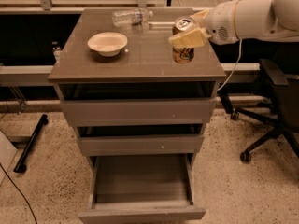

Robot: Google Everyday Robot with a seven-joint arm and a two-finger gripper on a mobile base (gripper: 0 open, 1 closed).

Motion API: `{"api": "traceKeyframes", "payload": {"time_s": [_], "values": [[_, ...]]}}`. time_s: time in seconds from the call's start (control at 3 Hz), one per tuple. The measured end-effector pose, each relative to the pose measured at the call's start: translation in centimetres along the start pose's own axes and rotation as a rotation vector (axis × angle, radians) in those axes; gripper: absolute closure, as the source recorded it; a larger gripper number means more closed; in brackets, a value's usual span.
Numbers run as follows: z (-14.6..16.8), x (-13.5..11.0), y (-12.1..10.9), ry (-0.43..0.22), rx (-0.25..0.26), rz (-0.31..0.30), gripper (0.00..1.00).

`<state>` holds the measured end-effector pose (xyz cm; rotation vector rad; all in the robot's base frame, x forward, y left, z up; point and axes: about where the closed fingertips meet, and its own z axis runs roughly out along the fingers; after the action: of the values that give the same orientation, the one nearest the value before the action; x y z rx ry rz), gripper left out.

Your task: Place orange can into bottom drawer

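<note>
The orange can (182, 54) is above the right side of the cabinet top (140, 64), leaning a little, its silver top facing the camera. My gripper (190, 29) reaches in from the right and is shut on the can, with one pale finger (188, 38) across its front and the other behind it. The can's base is clear of the top. The bottom drawer (142, 212) is pulled out wide, and its grey interior holds nothing.
A white bowl (107, 43) sits at the left of the cabinet top. A clear plastic bottle (131, 17) lies at the back. The two upper drawers are slightly ajar. An office chair (271, 111) stands at the right and a black stand (30, 143) lies on the floor at the left.
</note>
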<state>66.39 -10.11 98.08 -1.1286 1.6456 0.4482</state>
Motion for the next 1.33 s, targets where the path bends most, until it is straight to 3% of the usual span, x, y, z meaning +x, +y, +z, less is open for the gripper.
{"api": "traceKeyframes", "payload": {"time_s": [0.33, 0.67, 1.0, 1.33], "values": [[-0.9, -0.4, 7.3, -0.014, -0.028, -0.046, 1.00], [1.0, 1.0, 12.6, 0.007, -0.058, -0.045, 1.00], [3.4, 4.0, 16.1, 0.048, -0.111, 0.034, 1.00], [3.7, 4.6, 16.8, 0.059, -0.122, 0.048, 1.00]]}}
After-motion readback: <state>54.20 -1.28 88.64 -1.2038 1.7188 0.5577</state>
